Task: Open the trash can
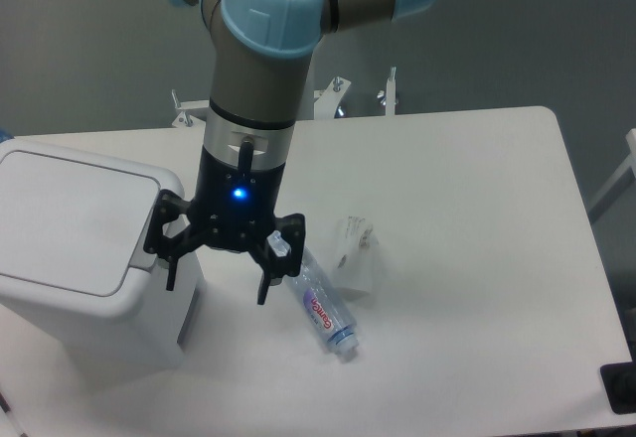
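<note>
The trash can sits to the left of the claw, its flat lid down and closed. The bin stands upright, and its lid slopes toward the claw, with the grey push-button tab on the edge that faces the claw. Its long axis cannot be made out for certain from this view.

The claw hangs just beside that front edge, its near finger over or just in front of the bin's right wall; whether it touches cannot be told. The fingers are spread wide apart with nothing between them.

The arm comes in from the top of the view and drops nearly vertically, tilted slightly so the wrist leans toward the bin, the claw pointing down at the table. A blue light glows on the wrist.

To the right of the claw, a clear plastic bottle lies on its side, its near end just beside the right finger. Further right lies a small white crumpled object.
</note>
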